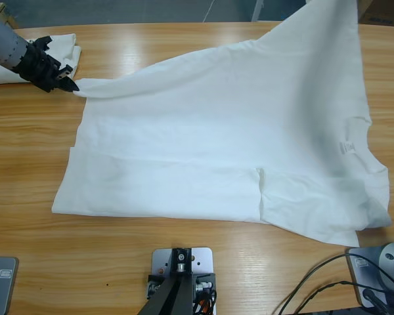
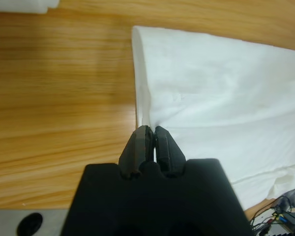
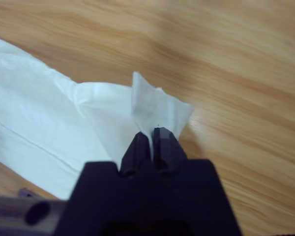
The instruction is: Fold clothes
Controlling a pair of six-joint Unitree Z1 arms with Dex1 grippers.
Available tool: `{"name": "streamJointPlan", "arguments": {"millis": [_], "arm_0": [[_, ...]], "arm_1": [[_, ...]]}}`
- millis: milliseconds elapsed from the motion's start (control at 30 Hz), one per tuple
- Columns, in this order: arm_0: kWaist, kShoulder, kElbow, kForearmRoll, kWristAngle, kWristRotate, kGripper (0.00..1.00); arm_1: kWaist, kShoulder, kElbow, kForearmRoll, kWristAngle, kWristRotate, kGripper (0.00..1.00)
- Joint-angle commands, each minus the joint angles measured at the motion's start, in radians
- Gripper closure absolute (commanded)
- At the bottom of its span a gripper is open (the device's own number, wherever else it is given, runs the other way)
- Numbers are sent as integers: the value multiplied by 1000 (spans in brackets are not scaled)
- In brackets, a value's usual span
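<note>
A large white T-shirt (image 1: 236,144) lies spread over the wooden table, its right part pulled up in a sloping sheet that leaves the high view at the top right. At the shirt's upper left corner, my left gripper (image 1: 67,84) (image 2: 151,129) is shut on the cloth edge, low over the wood. My right gripper (image 3: 151,132) is shut on a peaked corner of the T-shirt (image 3: 152,105), held above the table; that gripper is outside the high view. A small tag (image 1: 346,147) shows on the shirt's right side. Another white garment (image 1: 59,49) lies folded at the far left.
Bare table wood (image 1: 184,275) runs along the front and at the left (image 1: 26,151). Black cables (image 1: 328,282) trail at the front right corner. The table's far edge (image 1: 151,25) lies just behind the shirt.
</note>
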Motion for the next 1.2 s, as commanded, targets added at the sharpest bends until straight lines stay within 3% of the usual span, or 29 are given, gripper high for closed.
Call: {"name": "streamJointPlan", "arguments": {"millis": [33, 133, 533, 833, 1200], "arm_0": [[-10, -1, 43, -31, 22, 5, 1000], [-15, -1, 39, -31, 26, 1, 1000], [-56, -23, 110, -51, 35, -9, 1000], [-65, -90, 165, -50, 32, -9, 1000], [-92, -130, 332, -110, 32, -17, 1000]], "arm_1": [[15, -483, 816, -480, -79, 29, 1000], [15, -505, 886, -545, -56, 41, 1000], [-2, -619, 1524, -1006, 108, 165, 1000], [-170, -700, 1701, -992, 135, 161, 1000], [-177, -593, 1800, -1081, 160, 154, 1000]]}}
